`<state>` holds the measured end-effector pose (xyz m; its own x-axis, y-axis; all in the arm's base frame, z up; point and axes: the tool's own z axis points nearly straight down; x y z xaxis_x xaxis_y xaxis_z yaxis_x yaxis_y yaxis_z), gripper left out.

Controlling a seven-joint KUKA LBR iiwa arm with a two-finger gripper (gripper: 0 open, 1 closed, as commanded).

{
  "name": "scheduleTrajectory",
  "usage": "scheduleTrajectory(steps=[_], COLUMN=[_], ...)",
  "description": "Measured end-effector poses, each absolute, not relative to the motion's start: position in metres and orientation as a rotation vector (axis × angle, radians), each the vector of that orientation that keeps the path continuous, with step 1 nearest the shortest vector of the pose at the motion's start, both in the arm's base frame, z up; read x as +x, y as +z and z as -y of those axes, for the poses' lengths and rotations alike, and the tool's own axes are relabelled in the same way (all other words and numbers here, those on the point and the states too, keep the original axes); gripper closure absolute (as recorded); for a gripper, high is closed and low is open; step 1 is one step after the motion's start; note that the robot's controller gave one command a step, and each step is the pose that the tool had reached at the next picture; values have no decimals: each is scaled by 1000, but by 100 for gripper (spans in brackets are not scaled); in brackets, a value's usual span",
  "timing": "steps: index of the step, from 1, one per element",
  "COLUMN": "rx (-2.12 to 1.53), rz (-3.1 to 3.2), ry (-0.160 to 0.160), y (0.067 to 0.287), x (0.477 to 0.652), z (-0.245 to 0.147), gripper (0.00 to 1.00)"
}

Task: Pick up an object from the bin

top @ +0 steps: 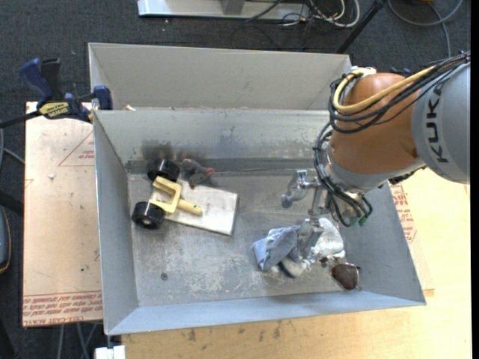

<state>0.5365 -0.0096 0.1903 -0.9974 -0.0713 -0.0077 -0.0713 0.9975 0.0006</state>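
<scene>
Orange wrist cover (370, 126) and its cables sit highest, above the right side of the bin (202, 283). Below it the pincer (305, 245) stands down in a small heap near the bin's front right corner, between a crumpled blue-grey rag (271, 247) and a crumpled white wrapper (331, 239). Whether it is wide or narrow I cannot tell, and nothing is plainly held. A brown rounded lump (346, 275) lies just beside the heap, close to the front wall.

Risks, as I judge them: soft crumpled stuff may slide out on the lift, or two pieces may snag, come up together and then drop. The cables could also brush the right wall. A yellow-and-black wheeled toy (161, 198) on a white slab (213, 212) lies well apart at the left.
</scene>
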Motion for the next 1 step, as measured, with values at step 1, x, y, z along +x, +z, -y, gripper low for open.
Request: scheduleTrajectory(steps=[1], rx=[-719], rz=[-3057], ry=[4], y=[109], x=[544], z=[4], gripper=[100])
